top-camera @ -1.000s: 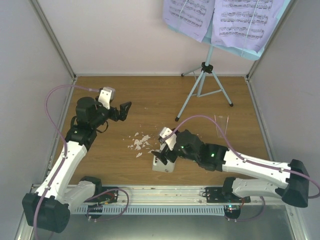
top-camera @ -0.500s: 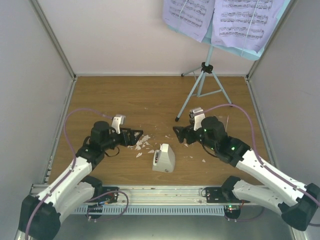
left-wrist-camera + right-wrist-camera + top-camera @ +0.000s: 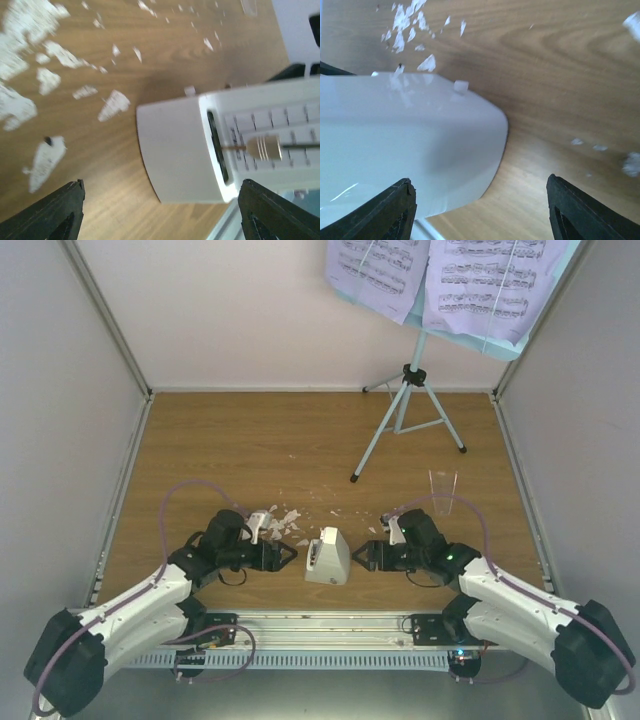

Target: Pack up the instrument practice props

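The white pyramid-shaped metronome (image 3: 328,558) stands on the wooden floor near the front edge, with its pendulum face (image 3: 260,145) in the left wrist view. My left gripper (image 3: 289,556) lies low just left of it, open, and the metronome's side (image 3: 175,145) sits just ahead of the fingertips. My right gripper (image 3: 362,557) mirrors it on the right, open, facing the metronome's smooth wall (image 3: 405,145). Neither gripper touches it. The light-blue tripod music stand (image 3: 405,410) rises at the back right, and lavender sheet-music pages (image 3: 375,270) hang on its desk (image 3: 500,345).
White crumbs (image 3: 280,523) lie scattered left of and behind the metronome, and show as torn flakes (image 3: 30,65) in the left wrist view. A small clear cup (image 3: 443,487) stands at the right. Grey walls close the sides, and a metal rail (image 3: 320,625) runs along the front.
Both arms have swung down until they flank the metronome. The right gripper first drew back from over it. Both pairs of jaws have narrowed a little.
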Motion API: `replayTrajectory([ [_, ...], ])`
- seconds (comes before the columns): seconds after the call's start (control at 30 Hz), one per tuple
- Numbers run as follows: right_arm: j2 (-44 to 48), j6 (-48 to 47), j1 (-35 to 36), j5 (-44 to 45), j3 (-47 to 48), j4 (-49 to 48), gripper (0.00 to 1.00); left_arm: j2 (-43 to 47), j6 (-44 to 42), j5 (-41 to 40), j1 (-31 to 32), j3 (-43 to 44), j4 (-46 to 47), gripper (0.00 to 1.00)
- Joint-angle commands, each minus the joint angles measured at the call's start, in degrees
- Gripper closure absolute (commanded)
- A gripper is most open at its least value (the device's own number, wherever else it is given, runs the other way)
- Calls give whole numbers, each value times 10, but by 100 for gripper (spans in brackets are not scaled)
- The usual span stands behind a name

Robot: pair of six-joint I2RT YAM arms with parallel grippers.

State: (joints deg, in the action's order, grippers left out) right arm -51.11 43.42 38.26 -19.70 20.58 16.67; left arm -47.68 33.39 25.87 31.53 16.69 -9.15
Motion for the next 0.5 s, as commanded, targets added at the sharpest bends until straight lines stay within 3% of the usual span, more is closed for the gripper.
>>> replayTrajectory([
  [0.0, -7, 42, 3, -86, -11, -73, 29, -18, -30, 53, 39, -19, 44, 16],
  [0.23, -40, 53, 5, -68, -23, -83, 35, -34, -47, 129, 75, -55, 158, 26],
  [0.47, -85, 53, 5, -47, -7, -131, 35, -42, -58, 118, 100, -59, 224, 29],
])
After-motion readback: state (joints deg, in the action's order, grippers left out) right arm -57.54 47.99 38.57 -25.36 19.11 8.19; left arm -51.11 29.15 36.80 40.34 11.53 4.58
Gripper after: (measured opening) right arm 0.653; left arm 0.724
